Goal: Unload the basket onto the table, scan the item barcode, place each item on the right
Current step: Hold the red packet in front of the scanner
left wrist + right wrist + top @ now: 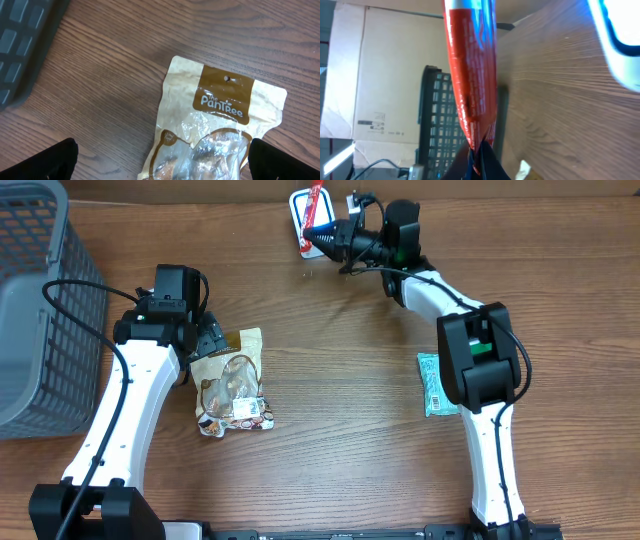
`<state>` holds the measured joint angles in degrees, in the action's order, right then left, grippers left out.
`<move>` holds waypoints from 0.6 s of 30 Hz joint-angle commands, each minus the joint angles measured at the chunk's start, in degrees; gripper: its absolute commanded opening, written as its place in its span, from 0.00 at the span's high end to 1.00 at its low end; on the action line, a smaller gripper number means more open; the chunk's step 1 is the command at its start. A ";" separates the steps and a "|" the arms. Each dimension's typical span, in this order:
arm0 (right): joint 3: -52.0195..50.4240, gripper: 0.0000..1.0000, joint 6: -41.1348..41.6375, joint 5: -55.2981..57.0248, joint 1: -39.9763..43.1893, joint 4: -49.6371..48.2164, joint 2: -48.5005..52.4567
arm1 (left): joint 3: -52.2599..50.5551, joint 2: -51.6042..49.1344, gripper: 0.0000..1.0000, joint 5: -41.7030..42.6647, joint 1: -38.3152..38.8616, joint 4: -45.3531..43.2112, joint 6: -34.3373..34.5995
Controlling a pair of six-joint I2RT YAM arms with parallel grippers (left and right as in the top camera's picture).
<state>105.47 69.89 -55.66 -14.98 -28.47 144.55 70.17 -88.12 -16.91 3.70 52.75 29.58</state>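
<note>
Brown wood-grain table [340, 460] under even light with soft shadows. Grey mesh basket [45, 300] at its far left, partly out of frame. Right wrist view is tilted: past the table edge a cardboard box [385, 65] with a small white label [374, 124], a dark cable [380, 164] below, and a bright strip [335, 157] low left.

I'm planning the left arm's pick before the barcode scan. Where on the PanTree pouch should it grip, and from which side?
Probably across its width, coming straight down from above: the PanTree pouch lies flat on the table, and the open fingers of the left gripper straddle both side edges.
</note>
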 commanded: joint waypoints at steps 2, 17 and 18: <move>0.31 0.97 0.22 2.14 0.11 -0.68 4.07 | 0.94 1.14 0.00 0.04 0.07 0.13 -0.44; 0.31 0.97 -1.33 7.39 -0.61 8.39 5.40 | 0.96 1.14 0.00 0.02 0.07 0.11 -0.44; 0.31 0.97 -1.33 7.41 -0.66 8.79 5.40 | 0.96 1.14 0.00 0.02 0.07 0.11 -0.44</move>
<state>105.51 68.99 -49.54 -15.16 -20.49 150.30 70.17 -88.12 -16.91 3.70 52.75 29.58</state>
